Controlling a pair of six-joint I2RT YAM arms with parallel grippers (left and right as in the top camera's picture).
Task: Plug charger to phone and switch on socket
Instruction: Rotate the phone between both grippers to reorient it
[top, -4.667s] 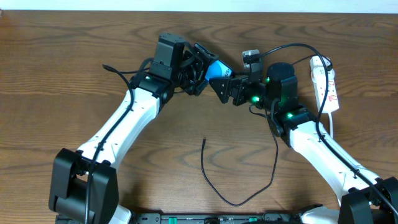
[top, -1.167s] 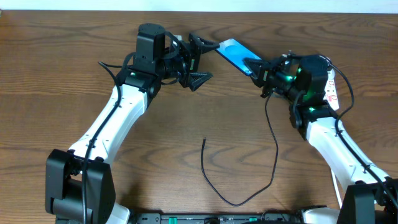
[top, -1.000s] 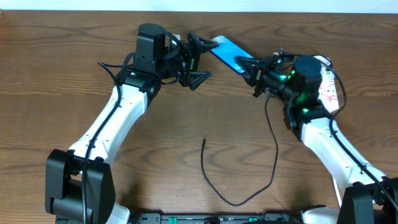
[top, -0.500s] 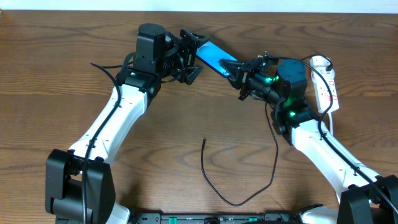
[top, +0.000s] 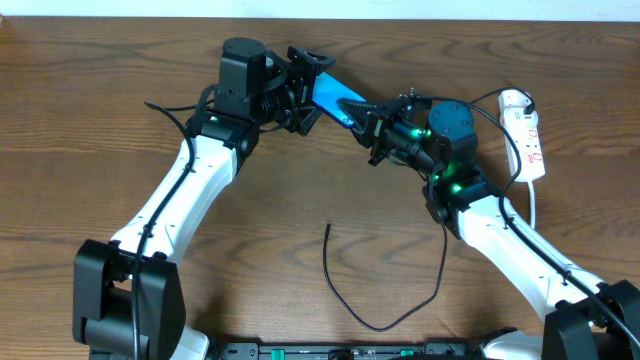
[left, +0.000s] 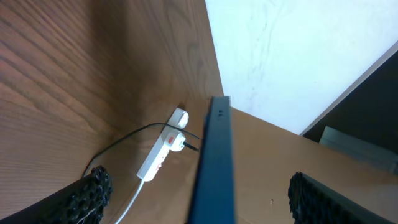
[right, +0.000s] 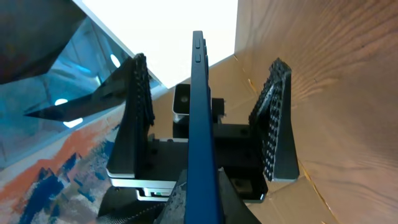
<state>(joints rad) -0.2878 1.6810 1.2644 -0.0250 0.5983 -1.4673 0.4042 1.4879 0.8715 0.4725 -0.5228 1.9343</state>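
The phone (top: 335, 97) is off the table, held edge-on between the two arms. My right gripper (top: 370, 117) is shut on its right end; in the right wrist view the phone's blue edge (right: 200, 118) rises from my right gripper (right: 205, 202). My left gripper (top: 311, 90) is open, with its fingers (right: 134, 106) on either side of the phone's other end, apart from it. The left wrist view shows the phone's edge (left: 214, 168) midway between the wide jaws of my left gripper (left: 200, 196). The charger (top: 326, 262) lies loose on the table, tip toward the arms. The socket (top: 528, 135) lies at the far right.
A white cord (top: 533, 205) trails from the socket toward the table's front, beside the right arm. A thin black cable (left: 134, 134) runs to the socket (left: 163, 152) in the left wrist view. The table's far edge is just behind both grippers.
My right gripper has carried the phone to the left, and its free end now sits between the left gripper's open fingers. The left arm has hardly moved.
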